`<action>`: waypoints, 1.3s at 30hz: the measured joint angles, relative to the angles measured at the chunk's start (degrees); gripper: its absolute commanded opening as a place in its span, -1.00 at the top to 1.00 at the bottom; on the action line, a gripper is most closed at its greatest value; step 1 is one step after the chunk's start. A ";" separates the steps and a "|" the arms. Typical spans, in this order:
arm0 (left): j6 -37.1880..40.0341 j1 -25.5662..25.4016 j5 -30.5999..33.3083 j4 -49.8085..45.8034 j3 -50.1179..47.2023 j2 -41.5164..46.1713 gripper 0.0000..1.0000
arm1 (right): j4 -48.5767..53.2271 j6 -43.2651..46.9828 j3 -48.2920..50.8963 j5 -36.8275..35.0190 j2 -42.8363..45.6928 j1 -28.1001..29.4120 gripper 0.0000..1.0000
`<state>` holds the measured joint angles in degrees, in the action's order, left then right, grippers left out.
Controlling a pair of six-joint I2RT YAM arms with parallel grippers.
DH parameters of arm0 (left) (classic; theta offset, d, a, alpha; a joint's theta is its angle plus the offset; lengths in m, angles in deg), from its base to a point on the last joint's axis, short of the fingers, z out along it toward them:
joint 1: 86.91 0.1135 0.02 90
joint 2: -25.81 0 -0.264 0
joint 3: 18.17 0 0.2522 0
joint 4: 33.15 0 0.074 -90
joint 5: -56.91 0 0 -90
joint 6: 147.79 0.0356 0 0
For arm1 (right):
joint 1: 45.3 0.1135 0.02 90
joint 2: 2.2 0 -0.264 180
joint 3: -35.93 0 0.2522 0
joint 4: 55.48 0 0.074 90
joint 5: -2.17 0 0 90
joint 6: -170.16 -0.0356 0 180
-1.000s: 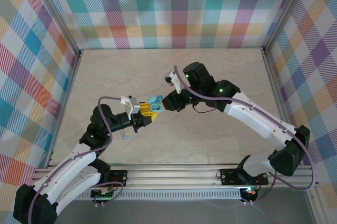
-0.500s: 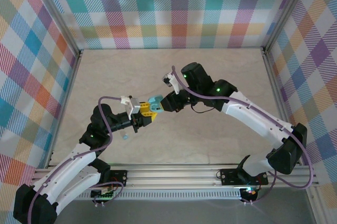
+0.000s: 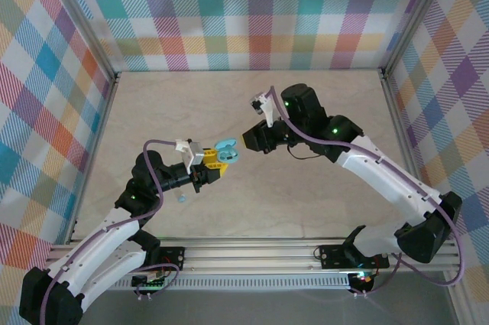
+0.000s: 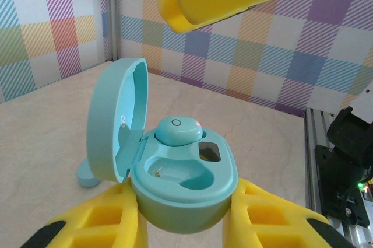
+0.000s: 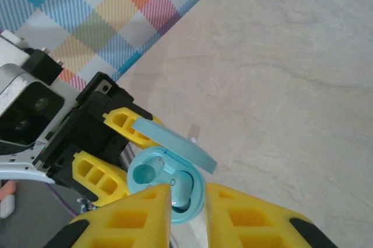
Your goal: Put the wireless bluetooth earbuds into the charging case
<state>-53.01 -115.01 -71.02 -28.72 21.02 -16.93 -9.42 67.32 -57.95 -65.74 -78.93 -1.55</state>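
Observation:
My left gripper (image 3: 214, 159) is shut on the light-blue charging case (image 3: 227, 151), holding it above the table with its lid open. In the left wrist view the case (image 4: 186, 198) sits between the yellow fingers (image 4: 99, 224), with one earbud (image 4: 178, 130) seated in the far well and the near well (image 4: 175, 172) bare. My right gripper (image 3: 246, 142) hovers just right of the case, its jaws a little apart with nothing between them. From the right wrist view its gripper (image 5: 187, 192) looks down on the seated earbud (image 5: 182, 185). Another earbud (image 3: 182, 198) lies on the table by the left arm.
Plaid walls (image 3: 252, 19) and an aluminium frame (image 3: 114, 103) enclose the beige table (image 3: 229, 103). The back half of the table is free room. The base rail (image 3: 252, 252) runs along the near edge.
The right gripper has drawn back up and to the right, off the case. The left gripper and the case have stayed put.

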 measured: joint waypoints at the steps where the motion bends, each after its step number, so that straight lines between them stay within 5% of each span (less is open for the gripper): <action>1: 0.09 0.00 0.00 0.17 0.00 0.11 1.00 | -0.13 -0.04 0.00 0.83 -0.24 0.13 0.61; 12: 5.16 0.00 0.00 0.98 -0.04 0.90 1.00 | 0.11 1.70 -0.02 5.35 -3.76 2.67 0.68; 18: 6.71 0.00 0.11 -0.61 0.00 -0.55 1.00 | 3.41 4.96 -1.95 2.36 -6.54 4.00 0.69; 31: 8.15 0.00 1.36 -1.99 0.02 -1.05 1.00 | 7.56 10.32 -4.48 -6.67 -7.89 6.05 0.34; 39: 8.20 0.00 1.14 -1.97 0.66 -1.40 1.00 | 8.92 10.99 -4.55 -8.66 -8.13 6.05 0.41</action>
<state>-44.82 -115.01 -69.88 -30.69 21.68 -18.33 -0.50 78.31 -62.50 -74.39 -87.06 4.50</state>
